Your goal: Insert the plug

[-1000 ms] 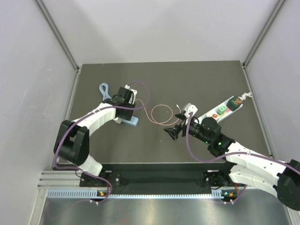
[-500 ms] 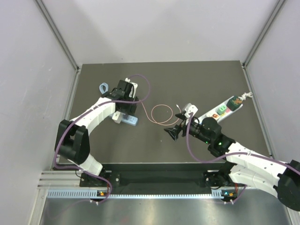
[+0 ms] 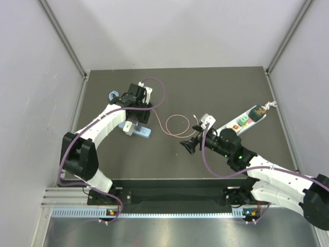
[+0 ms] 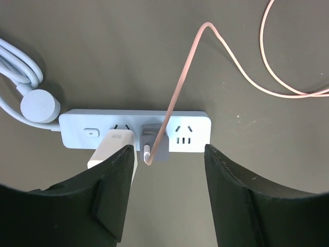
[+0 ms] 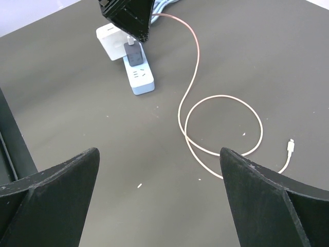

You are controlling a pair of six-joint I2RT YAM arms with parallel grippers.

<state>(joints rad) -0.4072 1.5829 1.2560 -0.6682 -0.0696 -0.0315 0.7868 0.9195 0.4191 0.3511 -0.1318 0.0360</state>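
Observation:
The dark grey plug (image 4: 156, 145) sits in the middle socket of the light-blue power strip (image 4: 193, 135), beside a white cube adapter (image 4: 114, 147). Its pink cable (image 4: 180, 77) rises from it and loops over the mat (image 5: 226, 128) to a tiny white tip (image 5: 291, 146). My left gripper (image 4: 169, 170) is open, empty and raised above the plug, its jaws standing apart on either side of it. It shows above the strip (image 3: 141, 133) in the top view (image 3: 134, 105). My right gripper (image 5: 159, 206) is open and empty over bare mat, right of the strip (image 5: 139, 77).
A light-blue cable coil (image 4: 20, 77) with a round white plug (image 4: 38, 107) lies left of the strip. A second white power strip (image 3: 245, 120) with coloured switches lies at the right. Grey walls close in the mat on three sides.
My left gripper has drawn back up and away from the strip, leaving the plug seated in the socket. The right arm has stayed still.

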